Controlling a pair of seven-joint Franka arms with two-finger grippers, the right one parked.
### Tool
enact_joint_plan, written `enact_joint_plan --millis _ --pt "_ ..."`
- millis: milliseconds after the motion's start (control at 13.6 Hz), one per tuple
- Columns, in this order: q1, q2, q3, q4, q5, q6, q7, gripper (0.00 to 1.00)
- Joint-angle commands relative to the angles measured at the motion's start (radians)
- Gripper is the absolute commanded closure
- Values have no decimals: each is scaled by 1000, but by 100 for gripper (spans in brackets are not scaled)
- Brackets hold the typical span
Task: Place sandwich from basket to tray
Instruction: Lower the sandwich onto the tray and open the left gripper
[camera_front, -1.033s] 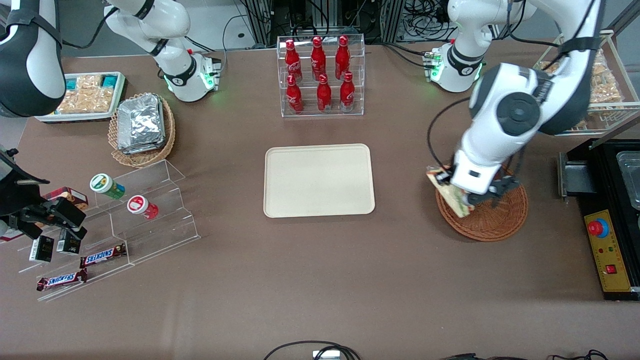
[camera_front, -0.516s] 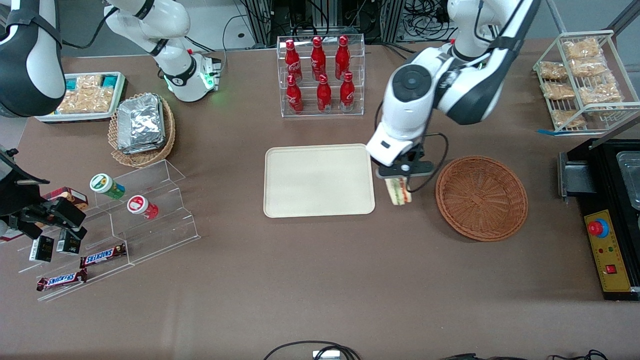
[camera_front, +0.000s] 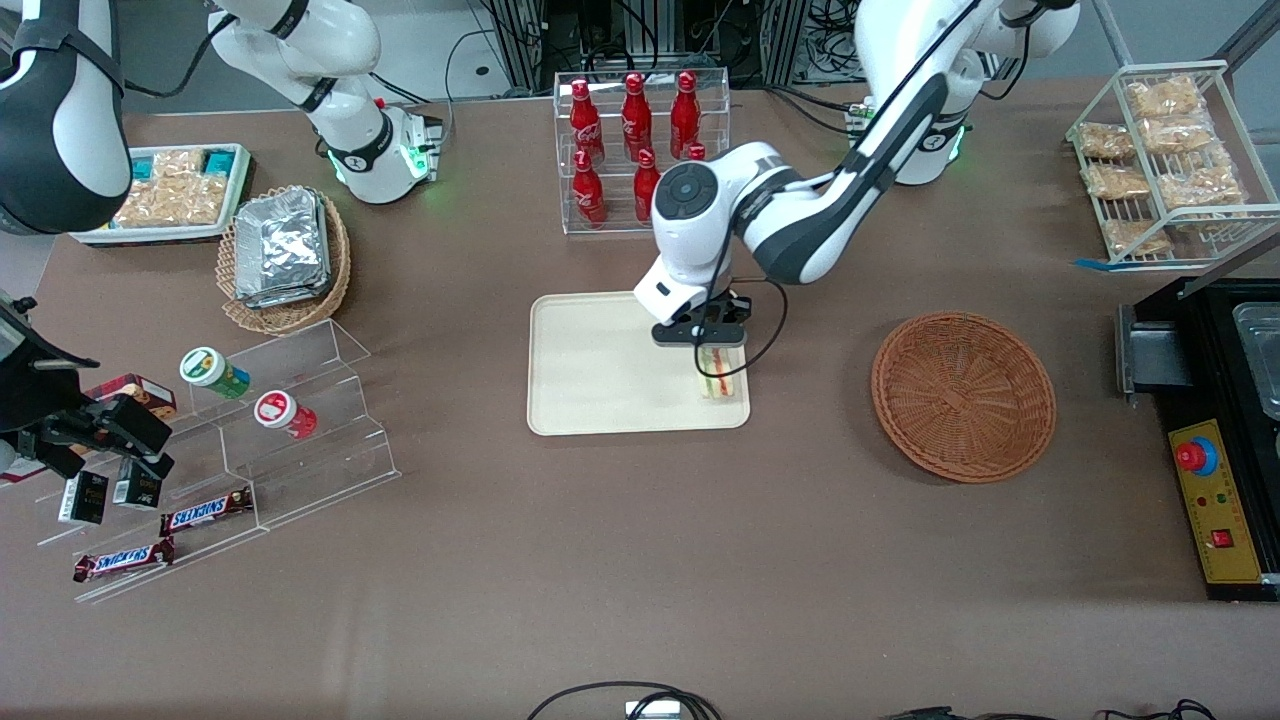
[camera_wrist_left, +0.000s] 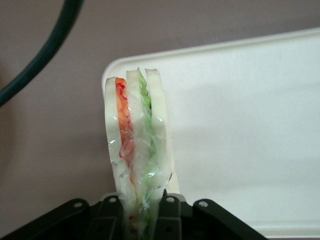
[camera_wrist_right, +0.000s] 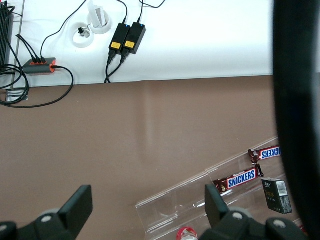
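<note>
Gripper (camera_front: 712, 348) is clamping the sandwich (camera_front: 718, 372) over the tray (camera_front: 600, 380) corner nearest the basket (camera_front: 963, 396). Should be shifting inward off the rim, lowering, then releasing.

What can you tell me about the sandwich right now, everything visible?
The sandwich is a thin wedge of pale bread slices with orange, red and green filling, sealed in crinkled clear wrap. It stands on edge, clamped at one end by the end effector, whose fingers press its two bread faces. It hangs over the cream tray, near the corner closest to the empty reddish-brown basket. Whether its free end touches the tray cannot be told.
</note>
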Motion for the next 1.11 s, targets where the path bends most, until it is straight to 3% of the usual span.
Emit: enact_joint_plan --millis 0,664,885,959,1033 --pt "-41 61 4 23 59 17 -57 100" --pt "-70 134 7 22 118 21 -77 100" --pt "-70 144 5 22 118 21 -94 94" --pt "-72 143 7 23 118 21 -114 76" --pt "-78 143 7 23 121 19 -126 40"
